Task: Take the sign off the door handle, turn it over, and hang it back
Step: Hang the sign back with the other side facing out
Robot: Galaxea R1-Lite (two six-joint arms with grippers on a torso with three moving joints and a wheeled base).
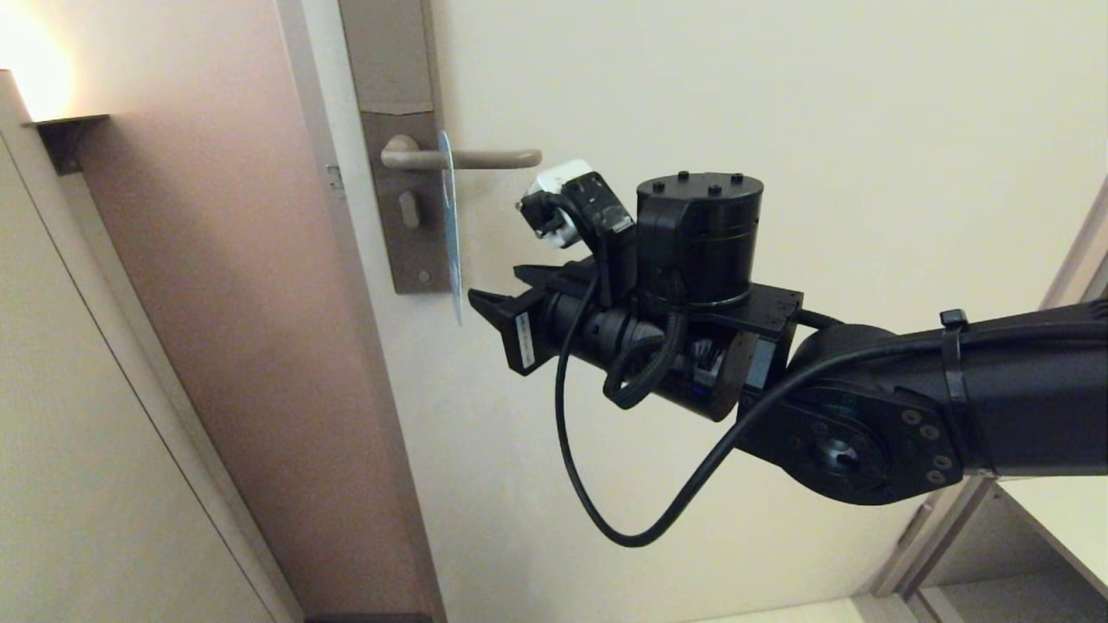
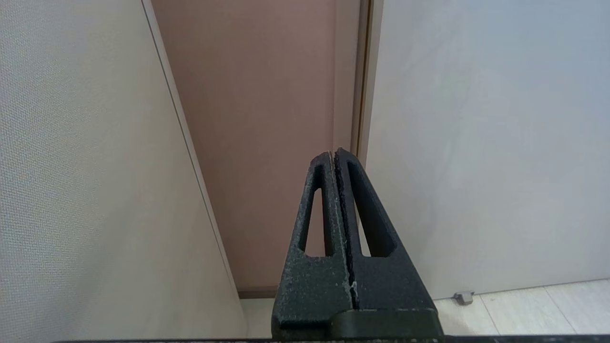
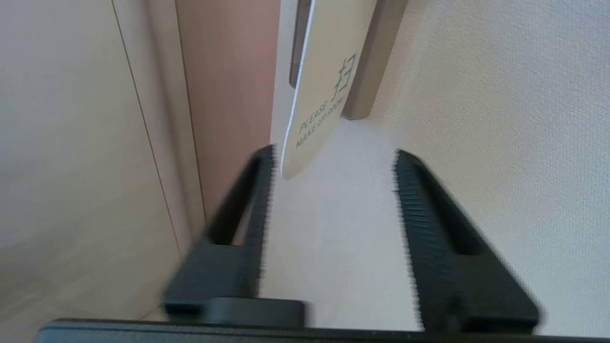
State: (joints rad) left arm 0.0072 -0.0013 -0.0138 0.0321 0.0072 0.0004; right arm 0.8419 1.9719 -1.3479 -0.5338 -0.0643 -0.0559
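The sign hangs edge-on from the door handle; the right tool, fingers apart, reaches level toward its lower end, while the left tool is parked, closed.

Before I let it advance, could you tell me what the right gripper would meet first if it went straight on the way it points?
Most likely the lower end of the sign, which hangs from the door handle. The right gripper has its jaws apart with the sign's bottom edge just ahead, near one jaw; depth is unclear.
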